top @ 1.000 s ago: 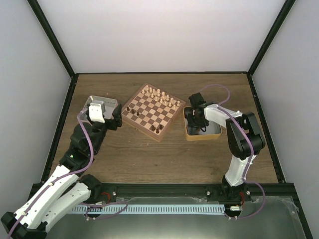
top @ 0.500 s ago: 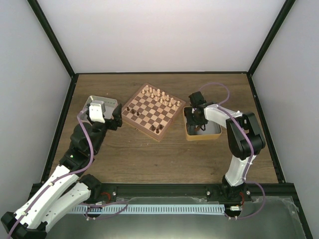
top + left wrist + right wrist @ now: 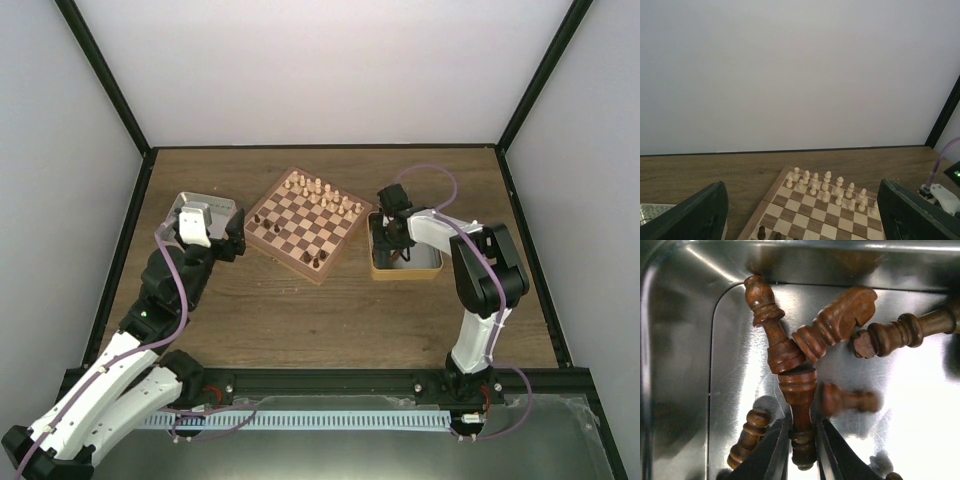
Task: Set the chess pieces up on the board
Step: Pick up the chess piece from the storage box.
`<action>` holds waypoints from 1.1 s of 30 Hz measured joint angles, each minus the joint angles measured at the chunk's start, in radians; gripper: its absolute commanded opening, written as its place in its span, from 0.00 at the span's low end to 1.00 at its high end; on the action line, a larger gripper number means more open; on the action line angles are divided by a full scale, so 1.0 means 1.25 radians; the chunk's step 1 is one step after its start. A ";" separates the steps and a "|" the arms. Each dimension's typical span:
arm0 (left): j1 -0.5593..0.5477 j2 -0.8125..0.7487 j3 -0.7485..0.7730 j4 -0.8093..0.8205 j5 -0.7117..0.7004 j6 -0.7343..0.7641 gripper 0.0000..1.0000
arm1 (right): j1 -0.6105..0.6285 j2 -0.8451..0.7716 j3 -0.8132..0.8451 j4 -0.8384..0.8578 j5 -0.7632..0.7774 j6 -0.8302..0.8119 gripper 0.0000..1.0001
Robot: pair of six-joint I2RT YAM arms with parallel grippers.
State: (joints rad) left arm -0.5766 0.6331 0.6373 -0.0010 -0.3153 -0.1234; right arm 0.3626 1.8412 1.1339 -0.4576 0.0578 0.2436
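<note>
Table [image 3: 330, 320]: bare wood nearside of your board [image 3: 281, 258], whose right corner sits just beside the tin [image 3: 405, 273]. Left gripper [image 3: 233, 236] hangs by the board's left corner, fingers wide apart. Right gripper [image 3: 803, 440] pinches one dark piece [image 3: 797, 387] lying in the tin's crowded corner.

a brown wooden table [image 3: 330, 310] spreads out in front of me. at its left side sits a silver tin [image 3: 215, 201], at its right side a gold tin [image 3: 405, 273], mirror-bright inside. cream pieces [image 3: 318, 187] stand in two rows toward the table's far middle. white walls [image 3: 320, 70] and black posts [image 3: 104, 75] rise from its edges, and a pale slotted strip [image 3: 350, 420] runs along its near edge.
</note>
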 measured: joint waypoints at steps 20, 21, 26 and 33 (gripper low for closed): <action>0.001 0.125 0.013 0.012 0.245 -0.033 0.84 | 0.000 -0.282 -0.147 0.083 -0.023 -0.010 0.01; 0.001 0.141 0.021 0.012 0.259 -0.044 0.84 | 0.000 -0.302 -0.162 0.093 -0.031 -0.008 0.01; 0.001 0.230 0.064 0.016 0.350 -0.125 0.83 | 0.000 -0.379 -0.235 0.155 -0.086 -0.005 0.01; 0.001 0.359 0.088 0.070 0.481 -0.280 0.78 | 0.000 -0.425 -0.272 0.212 -0.131 0.004 0.01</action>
State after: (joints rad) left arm -0.5758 1.0817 0.7471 0.0860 0.2855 -0.4732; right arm 0.3626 1.3106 0.7937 -0.1925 -0.1055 0.2481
